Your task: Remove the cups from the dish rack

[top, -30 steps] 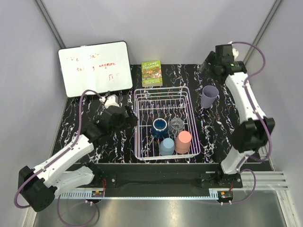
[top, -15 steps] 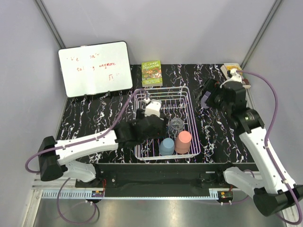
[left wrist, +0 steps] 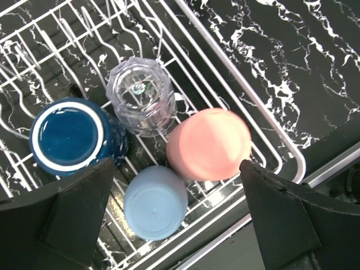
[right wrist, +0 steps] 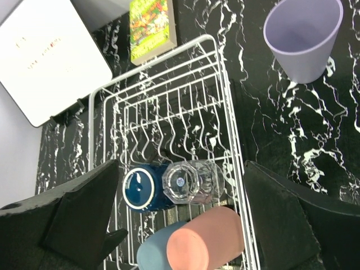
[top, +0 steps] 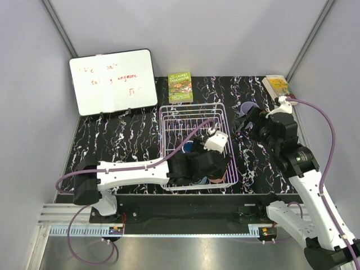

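Observation:
The white wire dish rack (top: 163, 121) stands mid-table. In the left wrist view, its near end (left wrist: 270, 129) holds the dark blue cup (left wrist: 70, 135), the clear faceted glass (left wrist: 140, 101), the salmon-pink cup (left wrist: 208, 143) and the light blue cup (left wrist: 156, 202), all upside down. My left gripper (left wrist: 177, 225) hovers open above them, over the light blue and pink cups. The lavender cup (right wrist: 304, 36) stands upright on the table right of the rack. My right gripper (right wrist: 191, 225) is open and empty, up above the table right of the rack. My left arm hides most of the cups in the top view.
A whiteboard (top: 112, 81) leans at the back left. A green book (top: 180, 87) lies behind the rack. A small yellow box (top: 275, 84) sits in the back right corner. The table's near edge runs just below the rack.
My left arm swung right, from the table left of the rack to over the cups. My right arm came forward from the back corner, past the lavender cup, which stayed put.

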### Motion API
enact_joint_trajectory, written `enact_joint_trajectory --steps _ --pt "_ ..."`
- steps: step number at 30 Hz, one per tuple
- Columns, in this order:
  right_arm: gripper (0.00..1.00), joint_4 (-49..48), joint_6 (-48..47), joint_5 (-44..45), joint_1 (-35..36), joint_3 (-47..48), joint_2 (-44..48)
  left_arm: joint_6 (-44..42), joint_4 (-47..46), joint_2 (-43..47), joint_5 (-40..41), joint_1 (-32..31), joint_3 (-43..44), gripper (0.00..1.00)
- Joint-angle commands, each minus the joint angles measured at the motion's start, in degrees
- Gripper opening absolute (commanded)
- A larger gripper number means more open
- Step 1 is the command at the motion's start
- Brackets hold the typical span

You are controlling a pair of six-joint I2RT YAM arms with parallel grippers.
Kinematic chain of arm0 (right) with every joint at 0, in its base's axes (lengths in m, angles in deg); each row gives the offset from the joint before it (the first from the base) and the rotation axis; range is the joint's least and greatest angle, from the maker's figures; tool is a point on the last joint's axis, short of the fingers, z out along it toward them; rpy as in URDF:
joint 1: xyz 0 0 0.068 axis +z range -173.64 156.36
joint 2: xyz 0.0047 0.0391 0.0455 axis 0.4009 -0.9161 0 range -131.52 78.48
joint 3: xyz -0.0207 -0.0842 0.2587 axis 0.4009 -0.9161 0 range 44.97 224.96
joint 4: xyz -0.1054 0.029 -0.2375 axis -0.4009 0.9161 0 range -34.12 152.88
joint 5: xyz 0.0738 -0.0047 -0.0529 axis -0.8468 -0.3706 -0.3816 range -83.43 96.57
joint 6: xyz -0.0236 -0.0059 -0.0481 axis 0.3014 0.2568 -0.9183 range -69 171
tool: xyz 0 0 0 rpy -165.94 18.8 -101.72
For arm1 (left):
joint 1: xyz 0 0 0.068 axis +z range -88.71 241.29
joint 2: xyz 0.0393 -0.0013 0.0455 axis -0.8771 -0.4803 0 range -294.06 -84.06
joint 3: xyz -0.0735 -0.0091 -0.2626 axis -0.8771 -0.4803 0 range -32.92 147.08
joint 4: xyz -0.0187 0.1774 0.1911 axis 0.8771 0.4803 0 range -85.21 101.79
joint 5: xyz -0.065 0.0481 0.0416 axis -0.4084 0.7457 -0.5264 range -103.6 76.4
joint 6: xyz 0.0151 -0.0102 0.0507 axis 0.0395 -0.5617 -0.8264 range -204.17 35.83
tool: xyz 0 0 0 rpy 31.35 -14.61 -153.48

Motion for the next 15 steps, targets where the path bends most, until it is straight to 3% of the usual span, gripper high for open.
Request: enact_joint_trajectory --steps 1,15 --pt "1.00 -1.1 -0.5 -0.7 0.3 -1.4 0.8 -0.9 -2.3 -2.5 0.9 -1.7 4.8 0.99" --pt "1.00 -1.1 0.0 -1.7 0.4 -1.6 1.5 -0.2 -4.1 -9.2 -0.5 -2.3 5.9 0.99"
